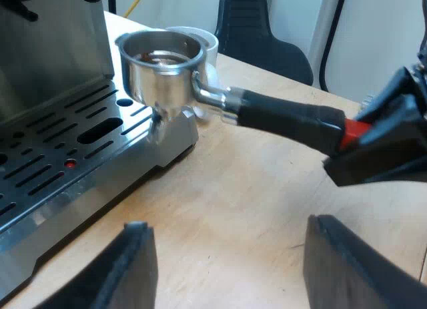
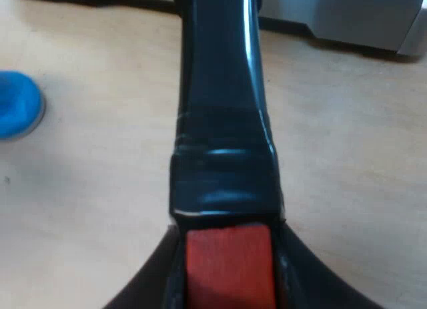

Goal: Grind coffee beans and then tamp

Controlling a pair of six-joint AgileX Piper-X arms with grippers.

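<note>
Left hand is spread wide with nothing in it, hovering low over the light wood surface. There's a good stretch of bare wood between its two black fingers and on toward the machine's tray edge, so lots of free room there.

Right hand is clamped on the holder, one finger on each side of the square red block at the end of the handle. The handle is glossy black with a taped-looking seam partway along, and it runs out over the surface away from the espresso machine.

The holder's round, shiny steel basket is up at the corner of the drip tray, with brown traces inside it. Its underside looks right at the tray's corner, but I can't tell if it's actually touching.

The tray is brushed metal with long slots, and a small red dot shows through one of them. A white mug sits just behind the basket. A round blue tamper lies on the wood beside the handle, apart from it. A dark chair stands past the surface's far edge.
</note>
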